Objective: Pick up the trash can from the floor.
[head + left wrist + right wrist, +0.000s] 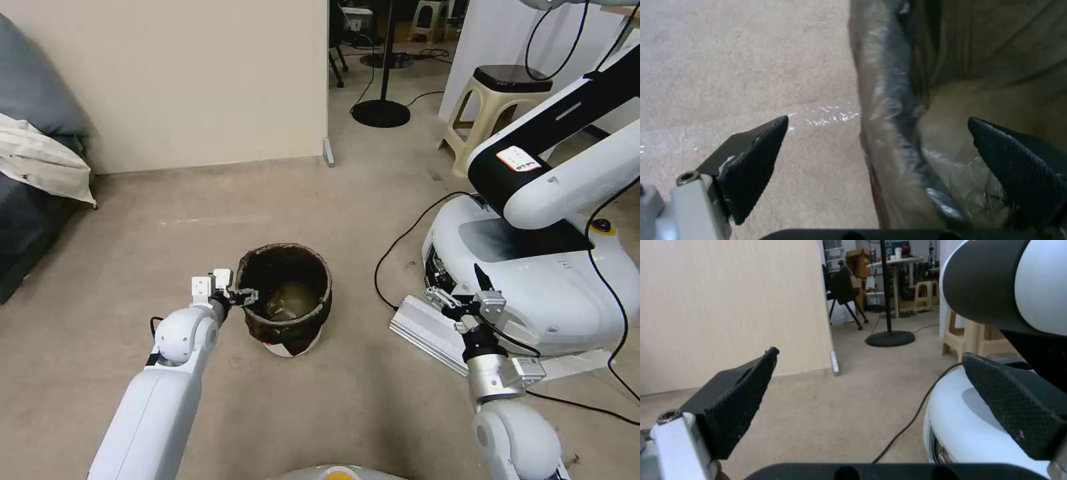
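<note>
Left gripper [244, 294] open, straddling the trash can [287, 300] rim: one finger [758, 160] outside, one [1022, 163] inside over the bag [907, 100]. Can stands on the floor [200, 233]. Risk: fingers pinch only slippery bag, so can tilts or slips off. Right gripper [467, 303] open, idle, well apart from the can.

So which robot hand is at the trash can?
The left gripper: its open jaws straddle the rim of the trash can, one inside, one outside. The right gripper hangs open, away from it, near another robot's base.
</note>
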